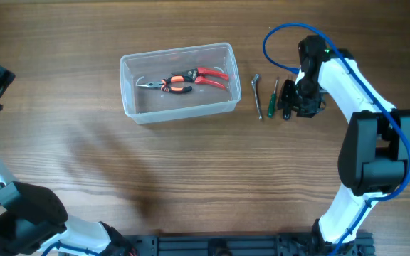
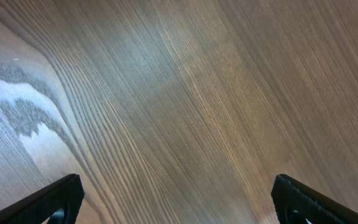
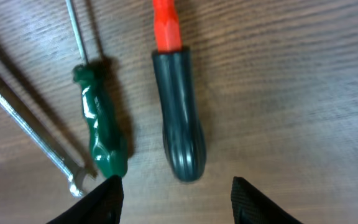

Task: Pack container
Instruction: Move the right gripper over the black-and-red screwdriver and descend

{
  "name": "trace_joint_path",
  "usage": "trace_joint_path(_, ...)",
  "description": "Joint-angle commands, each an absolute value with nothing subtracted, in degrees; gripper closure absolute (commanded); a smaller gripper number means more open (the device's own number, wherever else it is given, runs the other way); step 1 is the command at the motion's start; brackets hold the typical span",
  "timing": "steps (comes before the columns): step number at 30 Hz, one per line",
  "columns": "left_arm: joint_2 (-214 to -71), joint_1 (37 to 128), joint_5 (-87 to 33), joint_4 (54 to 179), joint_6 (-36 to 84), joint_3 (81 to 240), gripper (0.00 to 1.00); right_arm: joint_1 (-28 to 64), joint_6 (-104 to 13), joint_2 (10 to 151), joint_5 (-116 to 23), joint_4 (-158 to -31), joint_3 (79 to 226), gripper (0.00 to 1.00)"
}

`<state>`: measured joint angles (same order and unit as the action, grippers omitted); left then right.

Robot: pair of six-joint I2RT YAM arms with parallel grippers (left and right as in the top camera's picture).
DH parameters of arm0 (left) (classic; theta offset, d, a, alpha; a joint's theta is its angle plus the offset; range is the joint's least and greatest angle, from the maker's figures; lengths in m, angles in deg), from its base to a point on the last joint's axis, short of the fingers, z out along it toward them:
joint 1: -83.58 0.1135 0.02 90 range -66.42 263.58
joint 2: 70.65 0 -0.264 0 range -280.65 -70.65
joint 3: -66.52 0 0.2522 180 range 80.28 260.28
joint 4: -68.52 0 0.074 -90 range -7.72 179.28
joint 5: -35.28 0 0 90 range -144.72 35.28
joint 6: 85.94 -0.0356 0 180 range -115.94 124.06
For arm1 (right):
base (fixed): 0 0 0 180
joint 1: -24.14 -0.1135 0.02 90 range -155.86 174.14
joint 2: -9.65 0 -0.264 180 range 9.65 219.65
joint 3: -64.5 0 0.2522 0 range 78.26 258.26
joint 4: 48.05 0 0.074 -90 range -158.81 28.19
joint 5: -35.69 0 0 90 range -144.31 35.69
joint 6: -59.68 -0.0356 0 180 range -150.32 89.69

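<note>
Black fingers (image 3: 107, 199) on your right gripper (image 3: 180, 198) stand partly apart, nothing gripped yet. They sit either side of the butt end of the black-handled screwdriver (image 3: 179, 118), with bare wood showing between each finger and the handle. So the claw is released, lined up, no contact that I can see.

By my read, you're at the pick-up step for this screwdriver. The next move calls for a little more descent so the pads sit alongside the fat part of the handle, not the rounded tip. Then comes a firm squeeze, because that handle looks smooth and tapered and could squirt out backwards.

Just beside it lies the green screwdriver (image 3: 101, 124), parallel and close, so mind your left-hand finger doesn't nudge it. Beyond that is the silver wrench (image 3: 23, 124), lying at a slant.

Further out, the container (image 1: 176, 50) sits well apart from you, on the far side of those loose tools. It's open-topped on the wooden table (image 1: 191, 178), with red-handled pliers (image 1: 191, 80) already inside. You'll need a lift and a carry over the wrench to reach it.

Your left gripper (image 2: 176, 199) is spread wide over bare wood at the far edge, holding nothing.
</note>
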<state>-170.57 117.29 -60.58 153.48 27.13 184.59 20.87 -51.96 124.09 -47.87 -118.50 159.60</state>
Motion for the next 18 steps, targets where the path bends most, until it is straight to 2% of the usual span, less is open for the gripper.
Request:
trace_joint_path(1, -170.75, 117.51, -60.10, 153.46, 27.66, 184.37, 0.00, 20.80, -52.82, 124.57, -46.84, -115.04, 158.12, 0.44)
trace_joint_path(16, -170.75, 117.51, -60.10, 153.46, 27.66, 184.37, 0.00, 20.80, -50.94, 124.63, -53.31, -112.33, 158.01, 0.49)
trace_joint_path(18, -170.75, 117.51, -60.10, 153.46, 27.66, 184.37, 0.00, 20.78, -49.41, 124.63, -53.31, -112.14, 158.01, 0.55)
